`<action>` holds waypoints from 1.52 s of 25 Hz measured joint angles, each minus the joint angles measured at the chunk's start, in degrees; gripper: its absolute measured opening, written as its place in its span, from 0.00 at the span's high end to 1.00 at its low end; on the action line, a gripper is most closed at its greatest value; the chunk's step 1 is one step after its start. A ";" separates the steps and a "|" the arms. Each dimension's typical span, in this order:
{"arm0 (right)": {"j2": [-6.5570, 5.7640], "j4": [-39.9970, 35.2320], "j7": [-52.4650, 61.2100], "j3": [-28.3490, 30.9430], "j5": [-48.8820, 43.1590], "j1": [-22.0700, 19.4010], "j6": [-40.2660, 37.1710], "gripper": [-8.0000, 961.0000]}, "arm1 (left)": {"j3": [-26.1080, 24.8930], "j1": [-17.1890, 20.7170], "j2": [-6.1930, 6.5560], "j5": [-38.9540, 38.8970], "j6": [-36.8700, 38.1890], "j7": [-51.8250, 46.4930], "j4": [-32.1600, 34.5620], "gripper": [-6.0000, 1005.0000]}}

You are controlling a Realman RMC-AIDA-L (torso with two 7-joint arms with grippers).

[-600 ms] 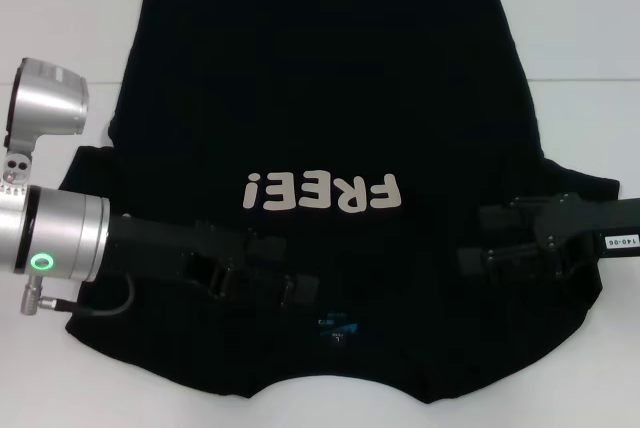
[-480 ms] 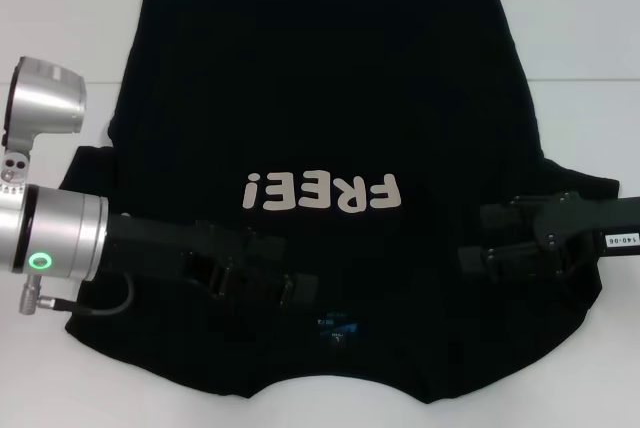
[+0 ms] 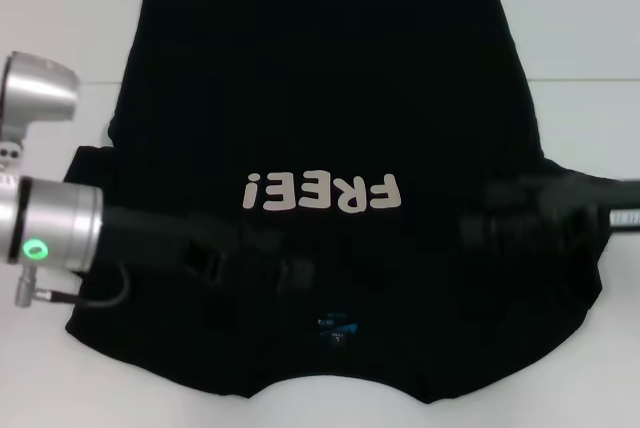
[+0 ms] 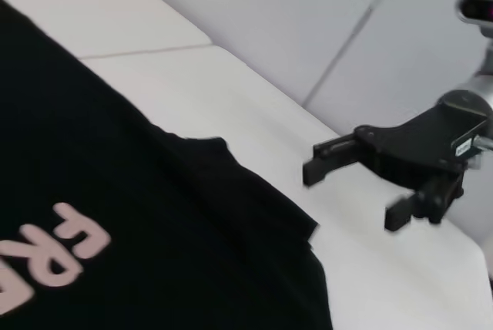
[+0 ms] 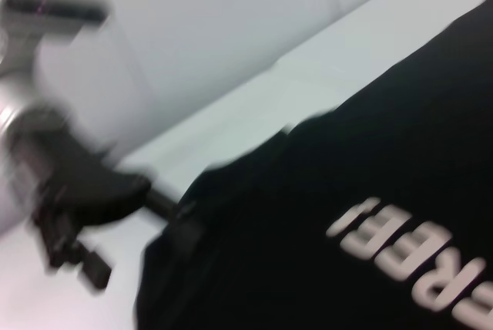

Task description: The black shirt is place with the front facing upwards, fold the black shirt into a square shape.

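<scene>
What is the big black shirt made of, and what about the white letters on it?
The black shirt looks like soft, matte knit fabric, probably cotton: it lies limp and flat with rumpled sleeves. The white "FREE!" print looks like a smooth, flat layer printed or pressed onto the cloth, though its exact kind isn't clear.

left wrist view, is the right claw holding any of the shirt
No, the right claw hangs open above the white table, apart from the black shirt, nothing between its fingers.
</scene>
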 joint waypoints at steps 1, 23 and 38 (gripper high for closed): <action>-0.38 -0.02 2.93 0.24 0.94 0.30 1.18 0.02 | -2.09 -0.01 0.63 0.07 -0.35 -3.74 0.01 0.11; -9.25 2.79 42.14 -0.47 -4.28 11.14 18.85 0.02 | -22.18 8.39 7.70 4.49 -4.66 -31.98 -3.89 0.17; -9.28 2.88 42.33 -0.11 -4.11 10.74 17.52 0.02 | -22.83 7.47 7.90 11.22 -17.38 -32.23 -9.00 0.54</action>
